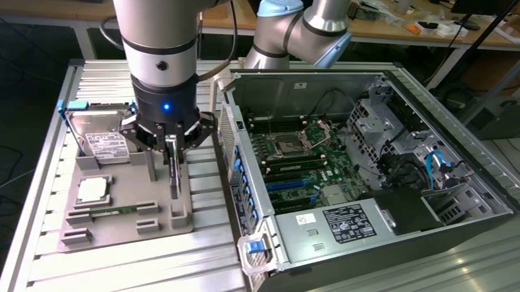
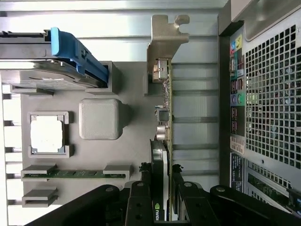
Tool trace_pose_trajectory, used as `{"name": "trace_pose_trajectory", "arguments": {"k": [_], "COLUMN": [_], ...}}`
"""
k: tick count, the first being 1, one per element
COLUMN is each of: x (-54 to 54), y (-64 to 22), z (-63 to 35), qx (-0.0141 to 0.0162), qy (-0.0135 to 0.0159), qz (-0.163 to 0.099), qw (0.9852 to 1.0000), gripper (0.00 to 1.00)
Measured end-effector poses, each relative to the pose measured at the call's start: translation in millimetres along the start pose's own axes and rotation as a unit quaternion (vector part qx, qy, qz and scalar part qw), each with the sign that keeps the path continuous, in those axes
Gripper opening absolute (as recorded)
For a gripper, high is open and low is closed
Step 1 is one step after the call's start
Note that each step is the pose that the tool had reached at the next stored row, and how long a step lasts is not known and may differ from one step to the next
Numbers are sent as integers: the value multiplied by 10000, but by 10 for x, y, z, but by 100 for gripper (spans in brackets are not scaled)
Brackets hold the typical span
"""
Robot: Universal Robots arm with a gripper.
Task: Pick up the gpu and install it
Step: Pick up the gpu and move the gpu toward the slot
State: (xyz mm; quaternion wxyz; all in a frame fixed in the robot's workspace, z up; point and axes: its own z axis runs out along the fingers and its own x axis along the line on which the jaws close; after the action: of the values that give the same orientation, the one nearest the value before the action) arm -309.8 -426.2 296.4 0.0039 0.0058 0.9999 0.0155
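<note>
The gpu [image 1: 175, 176] hangs in my gripper above the grey holder tray [image 1: 122, 234], at the tray's side nearest the computer case. In the wrist view the gpu [image 2: 163, 89] shows its silver bracket at the far end and a dark cooler close to the camera. My gripper [image 1: 172, 151] points straight down over the card. Its black fingers [image 2: 139, 200] sit against both faces of the card, so the gripper [image 2: 161, 195] is shut on it. The card's lower edge is up clear of the tray.
On the tray lie a silver hard drive [image 1: 101, 139] in a blue carrier [image 2: 75, 52], a processor [image 1: 92, 190], a green memory stick [image 1: 114, 211] and a grey block [image 2: 99, 118]. The open computer case [image 1: 366, 79], motherboard [image 1: 301, 164] exposed, stands to the exterior view's right.
</note>
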Motion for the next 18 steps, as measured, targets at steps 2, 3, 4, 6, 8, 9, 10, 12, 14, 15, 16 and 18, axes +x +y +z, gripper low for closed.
{"name": "trace_pose_trajectory", "arguments": {"k": [2, 3, 4, 6, 8, 9, 10, 12, 14, 15, 16, 18], "x": [-1, -1, -1, -2, -2, -2, -4, -16, -17, -18, -18, -19], "y": [7, 11, 14, 21, 29, 38, 39, 41, 43, 44, 44, 47], "z": [-44, -67, -88, -134, -183, -226, -231, -249, -318, -343, -369, -450], "qx": [-1, -1, -1, -1, -1, -2, -3, -20, -23, -23, -23, -23], "qy": [0, 0, 1, 1, 2, 2, 2, 6, 7, 8, 7, 8], "qz": [-27, -36, -46, -67, -84, -104, -128, -202, -258, -264, -268, -285], "qw": [10000, 10000, 10000, 10000, 10000, 9999, 9999, 9998, 9997, 9996, 9996, 9996], "gripper": [27, 27, 27, 27, 27, 27, 27, 27, 27, 27, 27, 27]}}
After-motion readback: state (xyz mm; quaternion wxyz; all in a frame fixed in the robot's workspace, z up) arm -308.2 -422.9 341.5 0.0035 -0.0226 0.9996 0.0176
